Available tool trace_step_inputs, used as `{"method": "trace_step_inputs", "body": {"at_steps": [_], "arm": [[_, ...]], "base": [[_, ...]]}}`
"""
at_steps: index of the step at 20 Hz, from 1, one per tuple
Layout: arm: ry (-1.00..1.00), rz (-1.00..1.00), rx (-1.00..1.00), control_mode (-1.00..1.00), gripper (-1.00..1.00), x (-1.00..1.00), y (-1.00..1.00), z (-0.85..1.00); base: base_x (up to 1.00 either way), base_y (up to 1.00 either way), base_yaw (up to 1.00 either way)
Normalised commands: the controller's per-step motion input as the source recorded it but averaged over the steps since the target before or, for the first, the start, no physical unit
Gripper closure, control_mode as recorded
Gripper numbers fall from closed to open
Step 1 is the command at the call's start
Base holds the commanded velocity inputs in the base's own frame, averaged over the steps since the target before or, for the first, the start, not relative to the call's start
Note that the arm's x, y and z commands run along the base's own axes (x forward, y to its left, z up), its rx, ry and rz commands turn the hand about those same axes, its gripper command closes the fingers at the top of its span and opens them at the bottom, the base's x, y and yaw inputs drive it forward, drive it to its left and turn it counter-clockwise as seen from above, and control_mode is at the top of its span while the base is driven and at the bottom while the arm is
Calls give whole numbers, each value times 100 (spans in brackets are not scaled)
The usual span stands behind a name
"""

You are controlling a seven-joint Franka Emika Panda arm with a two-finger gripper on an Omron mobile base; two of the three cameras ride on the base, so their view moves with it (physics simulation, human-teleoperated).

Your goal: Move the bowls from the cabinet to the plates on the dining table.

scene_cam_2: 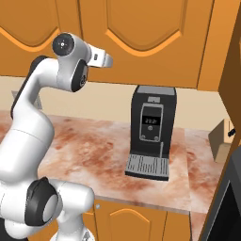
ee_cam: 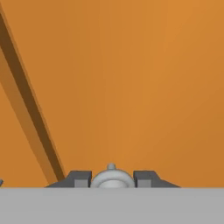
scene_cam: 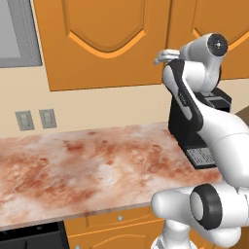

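In the left base view, the white arm rises from the lower right and reaches up to the cabinet point(scene_cam: 107, 39), whose arched-panel doors are closed. The gripper point(scene_cam: 163, 57) sits at the lower edge of a door, its fingers too small here to read. Below the fingers and well apart from them lies the reddish marbled counter point(scene_cam: 73, 170), with 2 wall outlets point(scene_cam: 35, 119) behind it and a black coffee machine point(scene_cam: 194, 141) partly hidden by the arm.

In the right base view, the hand points right, the fingers up against the orange door face. The coffee machine point(scene_cam_2: 151, 132) stands on the counter point(scene_cam_2: 94, 150) below and to the right of them, well apart. A small tan box point(scene_cam_2: 221, 139) sits far right.

In the hand view, 2 dark fingertips point(ee_cam: 81, 178) flank a round silver knob point(ee_cam: 111, 177), 1 on each side, clenched on it. The flat orange door fills the space beyond the fingers, with a dark diagonal groove point(ee_cam: 26, 94) to their left. The bowls are hidden behind the closed doors.
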Motion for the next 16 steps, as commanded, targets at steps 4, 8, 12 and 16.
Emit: {"method": "trace_step_inputs", "body": {"at_steps": [4,8,12,16], "arm": [[-13,0,0,-100,100,-25,-15,4],[-14,0,0,-100,100,-36,-24,13],[-13,0,0,-100,100,-34,-25,20],[-10,0,-1,-100,100,-41,-28,22]], "base": [[0,0,0],[0,0,0],[0,0,0],[0,0,0]]}}
